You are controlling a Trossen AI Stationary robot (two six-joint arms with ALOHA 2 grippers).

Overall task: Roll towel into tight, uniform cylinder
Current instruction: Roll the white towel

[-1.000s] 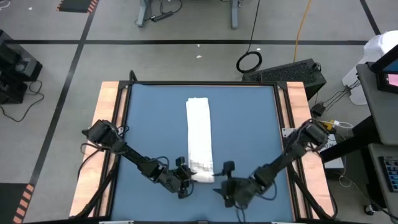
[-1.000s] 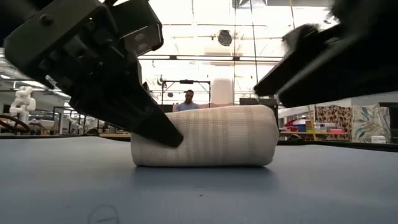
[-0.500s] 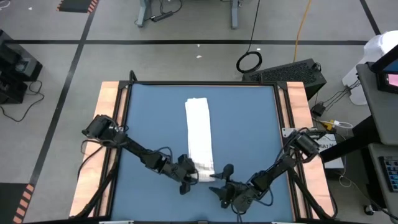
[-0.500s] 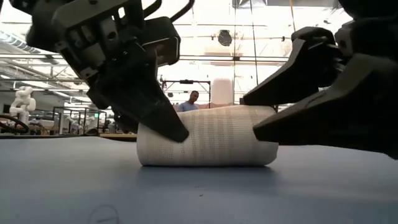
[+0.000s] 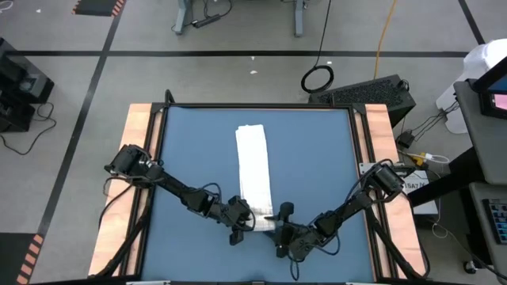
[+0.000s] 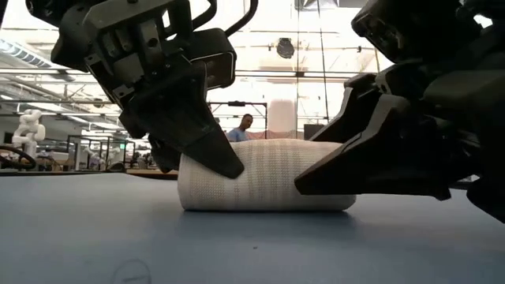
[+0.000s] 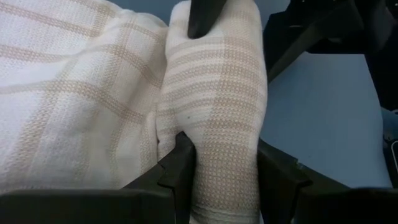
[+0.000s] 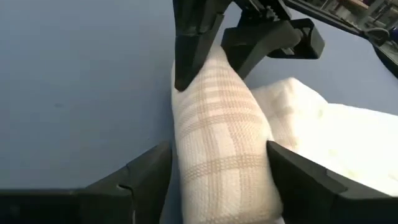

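Observation:
The white towel (image 5: 253, 162) lies as a long strip on the blue table (image 5: 190, 158), running from far to near. Its near end is wound into a short roll (image 6: 268, 177) that rests on the table on its side. My left gripper (image 5: 243, 222) is shut on the roll's left end. My right gripper (image 5: 279, 216) comes in from the right, and its open fingers (image 8: 146, 171) straddle the roll's right end. In the left wrist view the flat strip (image 7: 74, 93) lies beside the roll. My left gripper pinches the roll's left end (image 7: 217, 155) between its two fingers (image 7: 179, 165), one on each curved side, several wound layers thick. It comes slanting down from the table's left and far side. The roll lies on the table. My right gripper's fingers stand close against both sides of the roll's right end (image 8: 217, 168); whether they touch it I cannot tell.
Wooden rails (image 5: 142, 158) edge the table on the left and right. Bare blue surface lies on both sides of the strip. Beyond the table in the low view is a workshop hall with a person (image 6: 246, 126) far back.
My right gripper has come down and moved toward the table's left, to the roll's right end, its fingers now around it. My left gripper has shifted a little toward the table's right and rolled about its own axis while keeping its hold. The roll has slid slightly rightward.

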